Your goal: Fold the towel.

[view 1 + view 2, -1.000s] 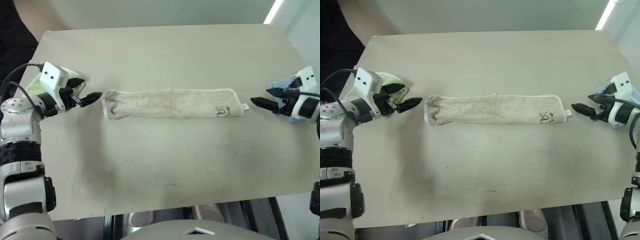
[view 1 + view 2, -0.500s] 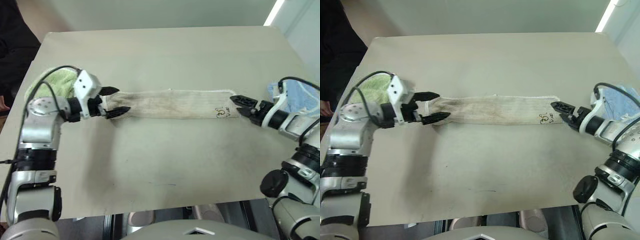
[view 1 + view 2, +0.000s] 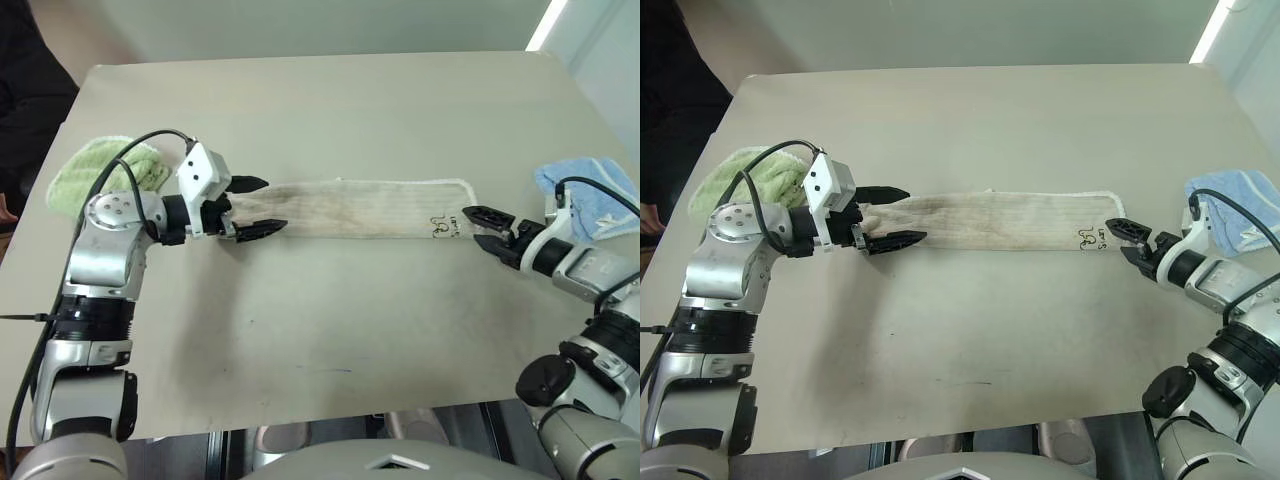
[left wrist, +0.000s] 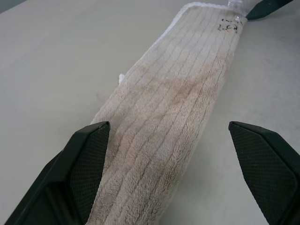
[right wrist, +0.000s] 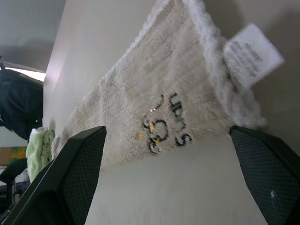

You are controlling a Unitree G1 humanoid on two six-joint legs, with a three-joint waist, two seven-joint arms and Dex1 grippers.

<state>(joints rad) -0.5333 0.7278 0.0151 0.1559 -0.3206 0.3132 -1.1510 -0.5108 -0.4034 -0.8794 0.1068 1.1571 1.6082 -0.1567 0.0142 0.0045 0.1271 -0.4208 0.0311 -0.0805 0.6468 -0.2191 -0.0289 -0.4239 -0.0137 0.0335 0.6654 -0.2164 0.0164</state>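
Two black two-fingered tools have closed in on opposite ends of a long, thin beige-tan ribbed towel [image 3: 350,208] with white corded edging, which lies flat as a narrow strip across the middle of a pale beige table [image 3: 330,330]. A second ago both were well off its ends; now the left tool [image 3: 254,206] straddles the towel's left end, fingers spread wide to either side of the cloth and gripping nothing. The right tool [image 3: 484,226], also spread and empty, sits just beside the right end (near the small dark embroidered logo [image 5: 164,124] and white label). Judging by this, both ends are about to be pinched for the next fold. A fluffy light-green cloth [image 3: 95,170] and a light-blue cloth [image 3: 590,185] lie at the table's sides.
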